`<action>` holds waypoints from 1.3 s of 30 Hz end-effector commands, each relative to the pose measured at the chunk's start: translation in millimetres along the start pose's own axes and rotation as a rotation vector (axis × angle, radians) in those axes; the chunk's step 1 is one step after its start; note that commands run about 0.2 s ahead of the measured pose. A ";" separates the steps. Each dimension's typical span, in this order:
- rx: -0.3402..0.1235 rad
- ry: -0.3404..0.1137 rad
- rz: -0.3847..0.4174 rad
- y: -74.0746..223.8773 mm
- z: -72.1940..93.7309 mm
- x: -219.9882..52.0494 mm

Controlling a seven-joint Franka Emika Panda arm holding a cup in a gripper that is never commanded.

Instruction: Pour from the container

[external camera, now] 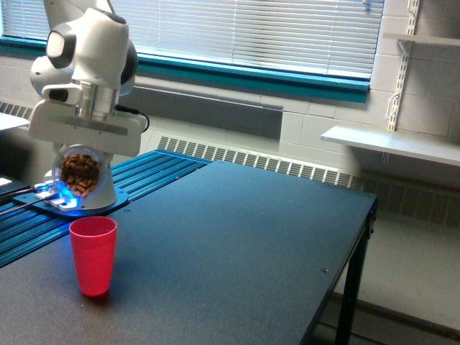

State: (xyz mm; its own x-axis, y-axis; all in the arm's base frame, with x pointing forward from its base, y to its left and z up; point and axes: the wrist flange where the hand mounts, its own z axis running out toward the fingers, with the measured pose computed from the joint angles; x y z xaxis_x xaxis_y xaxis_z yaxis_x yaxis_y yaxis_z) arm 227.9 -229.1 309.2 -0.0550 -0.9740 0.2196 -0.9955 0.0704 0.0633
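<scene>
The container (77, 173), a clear plastic tumbler with brown pieces inside, hangs tipped on its side with its round end facing the camera. My gripper (80, 149) is shut on it from above, under the white arm. A red cup (93, 255) stands upright on the dark table, below the container and slightly toward the exterior view's right. Air separates the two. The fingers are mostly hidden behind the white gripper body.
The arm's base (68, 200) glows blue on a blue ribbed platform (154, 169) at the exterior view's left. The dark table (237, 251) runs right to an edge near a white shelf (392, 144). A window with blinds lies behind.
</scene>
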 end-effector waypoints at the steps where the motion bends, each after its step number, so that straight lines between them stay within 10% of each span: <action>1: -0.008 -0.013 -0.025 -6.6 5.6 5.2; 39: -0.065 -0.010 -0.044 -48.3 19.1 17.6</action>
State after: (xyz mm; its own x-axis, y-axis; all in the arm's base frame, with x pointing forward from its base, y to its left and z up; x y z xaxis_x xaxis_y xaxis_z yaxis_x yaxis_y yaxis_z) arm 269.0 -252.3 289.4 -0.0060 -0.9795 0.2012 -0.9904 0.0336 0.1340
